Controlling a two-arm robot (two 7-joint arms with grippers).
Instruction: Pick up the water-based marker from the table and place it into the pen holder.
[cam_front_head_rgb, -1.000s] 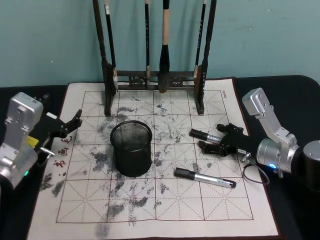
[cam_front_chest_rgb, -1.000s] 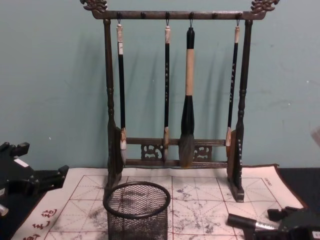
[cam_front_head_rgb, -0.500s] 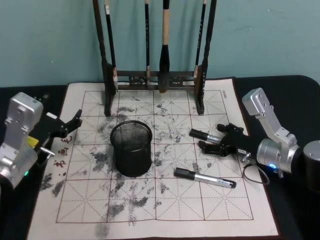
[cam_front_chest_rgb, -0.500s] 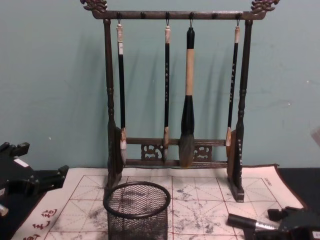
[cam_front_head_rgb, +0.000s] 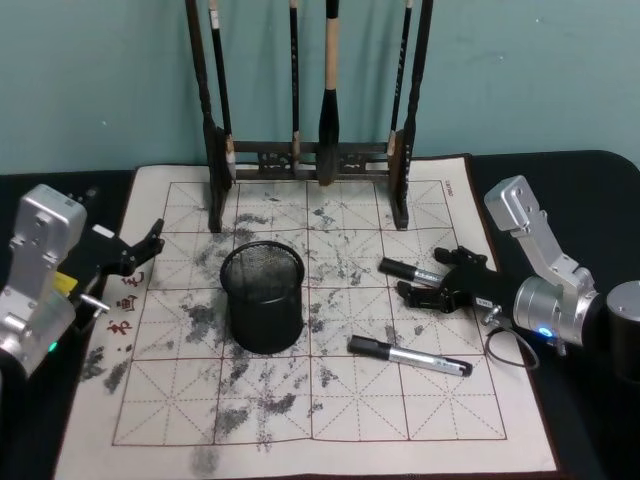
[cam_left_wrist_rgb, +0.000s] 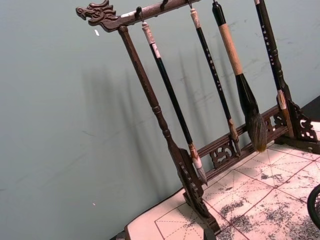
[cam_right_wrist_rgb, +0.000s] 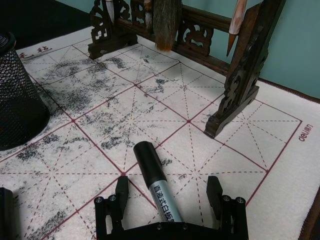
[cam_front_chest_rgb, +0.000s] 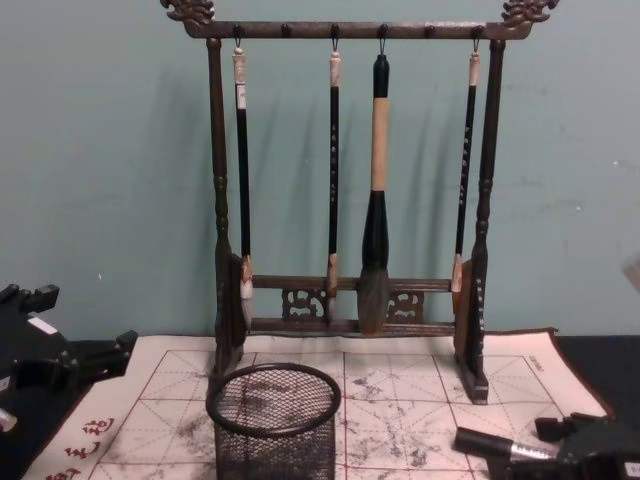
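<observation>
Pre-grasp step. R hand (cam_right_wrist_rgb: 167, 186), jaws spread, straddles water-based marker (cam_right_wrist_rgb: 150, 170) lying on table (cam_front_head_rgb: 400, 405), well apart from pen holder (cam_front_head_rgb: 263, 298). Next: close, lift, carry over rim. L hand (cam_front_head_rgb: 140, 255) parked open, table's left edge.

I am seeing a plain teal wall (cam_front_chest_rgb: 100, 150) running right behind the far edge of the table (cam_front_head_rgb: 400, 405), carrying a few small pale specks (cam_left_wrist_rgb: 96, 32). A tall dark wooden brush rack (cam_front_chest_rgb: 216, 200) is standing along that far edge, its top bar ending in carved dragon heads (cam_left_wrist_rgb: 95, 12). Four calligraphy brushes (cam_front_chest_rgb: 378, 150) are hanging from its hooks, hair tips down. Soft, even light is laying faint shadows (cam_front_chest_rgb: 290, 180) of rack and brushes onto the wall.
</observation>
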